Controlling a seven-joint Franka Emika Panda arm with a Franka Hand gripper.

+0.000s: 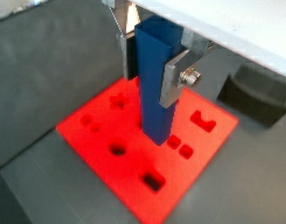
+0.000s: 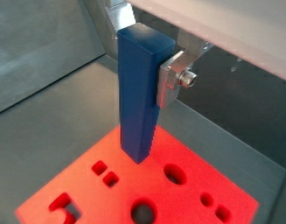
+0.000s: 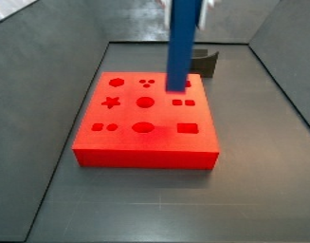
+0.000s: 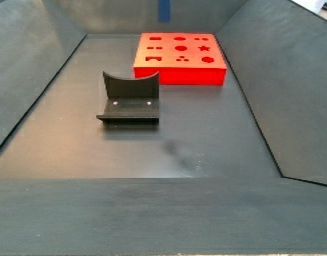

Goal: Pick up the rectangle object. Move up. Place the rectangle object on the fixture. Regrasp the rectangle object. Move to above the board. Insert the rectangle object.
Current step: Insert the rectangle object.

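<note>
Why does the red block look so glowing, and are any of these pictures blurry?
In both wrist views the board is oversaturated, its edges bleeding; the rectangle object, shut in the gripper above it, stays fairly sharp. In a side view the fixture is crisp, with a dark blurry smudge on the floor.

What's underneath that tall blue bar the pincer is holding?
The red board with its cut-out holes lies below the blue bar, which the pincer holds upright. Whichever hole sits directly under the bar's lower end is hidden.
</note>
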